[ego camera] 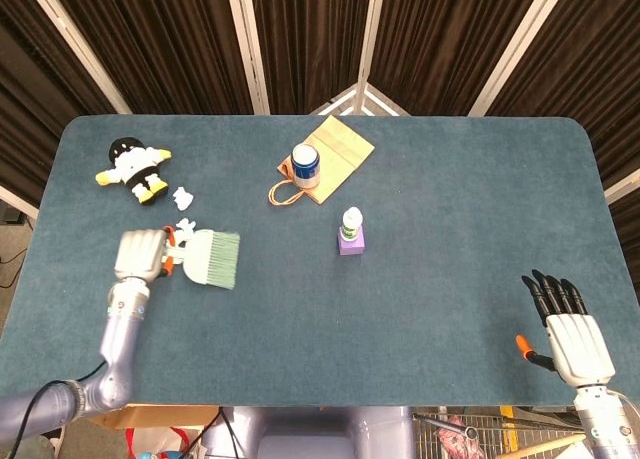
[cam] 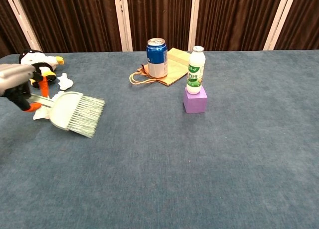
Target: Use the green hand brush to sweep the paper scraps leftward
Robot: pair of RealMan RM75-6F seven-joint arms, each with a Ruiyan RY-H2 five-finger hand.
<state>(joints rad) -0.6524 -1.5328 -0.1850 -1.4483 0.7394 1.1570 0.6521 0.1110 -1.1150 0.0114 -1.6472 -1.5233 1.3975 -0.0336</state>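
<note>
My left hand (ego camera: 140, 254) (cam: 17, 84) grips the handle of the green hand brush (ego camera: 209, 257) (cam: 76, 113), whose bristles point right over the left part of the table. A small white paper scrap (ego camera: 183, 195) (cam: 65, 82) lies near the plush toy. Another scrap (ego camera: 186, 226) (cam: 48, 105) peeks out behind the brush, mostly hidden by it. My right hand (ego camera: 565, 324) hovers open over the table's near right edge, fingers spread, holding nothing.
A black, white and yellow plush toy (ego camera: 134, 169) (cam: 37, 62) lies at the far left. A blue can (ego camera: 305, 165) (cam: 157, 58) stands on a brown paper bag (ego camera: 333, 154). A white bottle (ego camera: 351, 223) (cam: 196, 70) stands on a purple block (cam: 195, 101).
</note>
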